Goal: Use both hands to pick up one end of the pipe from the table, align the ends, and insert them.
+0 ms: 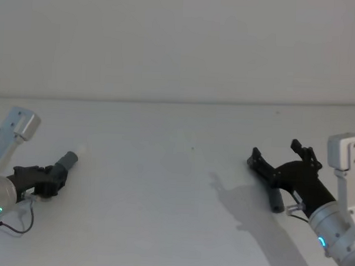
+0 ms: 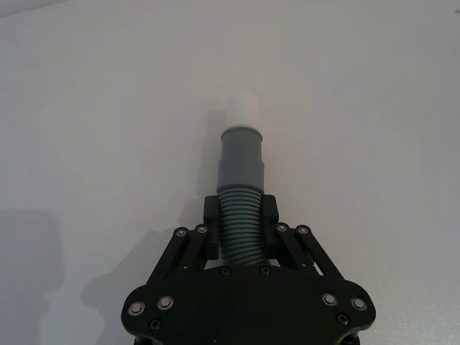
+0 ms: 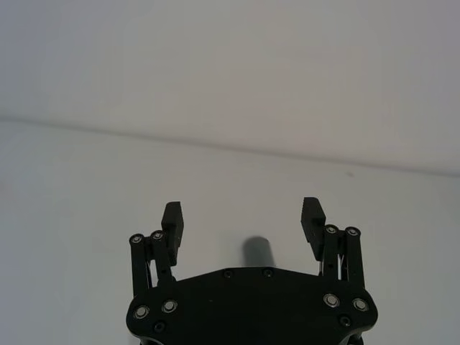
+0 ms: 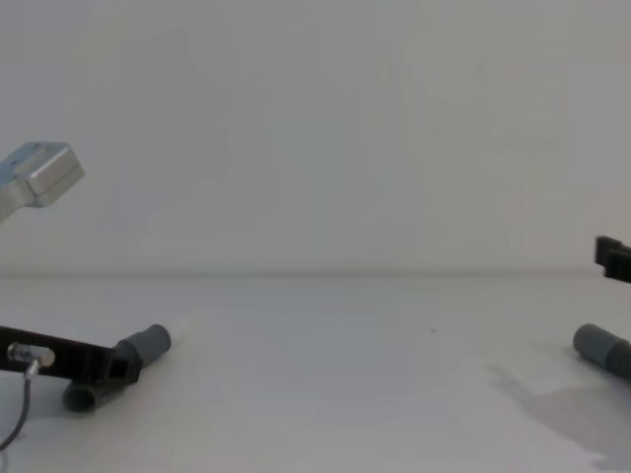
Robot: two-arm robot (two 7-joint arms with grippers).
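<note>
My left gripper [image 1: 50, 179] is shut on the ribbed part of one pipe piece [image 2: 239, 223] at the table's left. Its grey cuff [image 2: 242, 154] and white tip [image 2: 242, 111] stick out past the fingers [image 2: 267, 212]. In the chest view the cuff [image 4: 148, 343] slants up and the hose's tail [image 4: 84, 396] hangs low by the table. At the right, my right gripper [image 1: 277, 150] is open above the second pipe piece [image 1: 276, 202], which lies on the table. Seen from the right wrist, that piece [image 3: 257, 251] sits between the spread fingers of the gripper [image 3: 242, 215], untouched.
The white table [image 1: 163, 185] runs wide between the two arms, up to a plain wall at the back. A thin cable [image 1: 20, 226] loops beside the left wrist.
</note>
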